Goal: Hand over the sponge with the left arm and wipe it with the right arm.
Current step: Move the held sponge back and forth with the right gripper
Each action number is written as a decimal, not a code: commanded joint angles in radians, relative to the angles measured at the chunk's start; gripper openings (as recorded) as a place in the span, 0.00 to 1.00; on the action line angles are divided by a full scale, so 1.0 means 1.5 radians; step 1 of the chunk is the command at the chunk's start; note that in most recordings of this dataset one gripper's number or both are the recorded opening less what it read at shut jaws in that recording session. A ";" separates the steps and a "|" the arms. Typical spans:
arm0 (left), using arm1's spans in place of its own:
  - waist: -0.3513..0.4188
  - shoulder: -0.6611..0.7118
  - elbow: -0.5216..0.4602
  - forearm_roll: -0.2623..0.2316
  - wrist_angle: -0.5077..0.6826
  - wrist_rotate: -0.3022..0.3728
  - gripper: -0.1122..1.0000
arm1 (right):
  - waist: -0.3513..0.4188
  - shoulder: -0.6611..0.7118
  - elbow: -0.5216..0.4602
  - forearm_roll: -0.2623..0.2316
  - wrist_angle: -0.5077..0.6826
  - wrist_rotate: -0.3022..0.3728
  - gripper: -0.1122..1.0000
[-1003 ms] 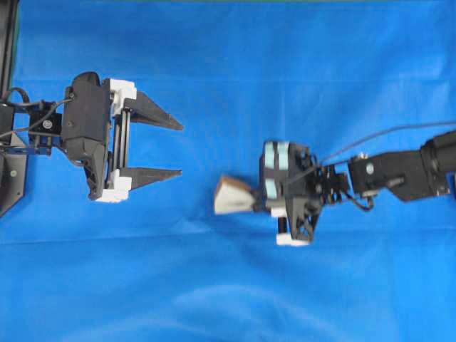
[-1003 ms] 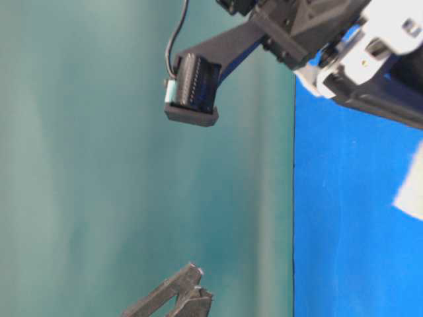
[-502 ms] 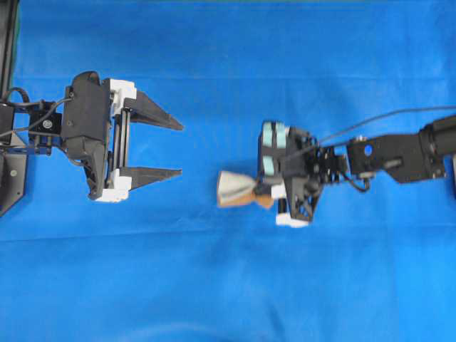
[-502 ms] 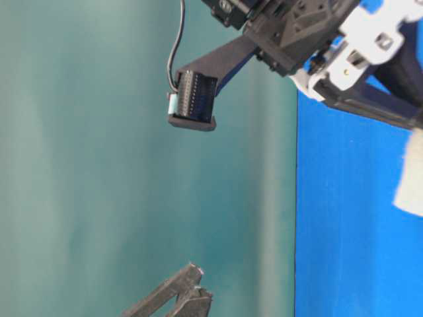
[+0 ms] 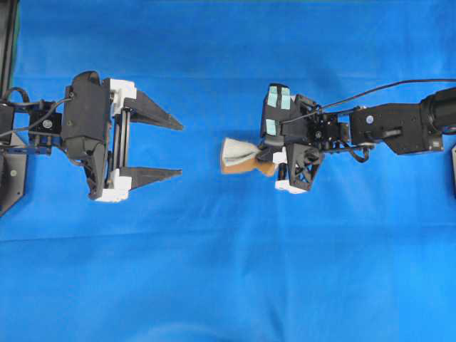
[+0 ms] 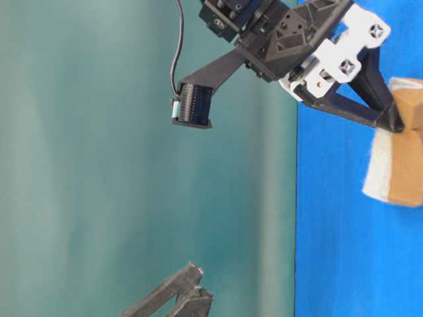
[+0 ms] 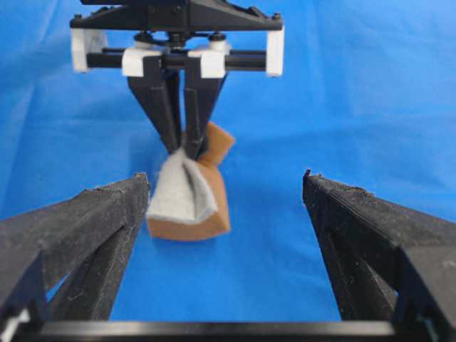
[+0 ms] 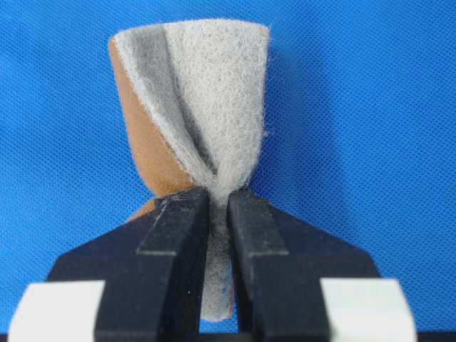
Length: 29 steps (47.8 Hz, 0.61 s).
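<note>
Blue cloth [image 5: 235, 271] covers the whole table. Over its middle the sponge [image 5: 239, 155] is pinched so hard at its waist that the grey face folds inward, with the orange-tan layer on the outside. The right gripper [image 8: 219, 206] is clamped on it, fingers almost meeting. The left gripper [image 5: 178, 148] is spread wide, holds nothing and faces the sponge from the left, apart from it.
</note>
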 commanded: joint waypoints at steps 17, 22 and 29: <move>-0.002 -0.004 -0.009 -0.001 -0.005 -0.001 0.88 | -0.020 -0.012 -0.004 0.003 -0.011 0.006 0.24; -0.002 -0.004 -0.009 -0.001 -0.005 -0.001 0.88 | -0.017 -0.012 -0.006 0.002 -0.011 0.006 0.49; -0.002 -0.004 -0.008 -0.001 -0.005 -0.001 0.88 | -0.009 -0.017 -0.009 0.003 -0.011 0.006 0.75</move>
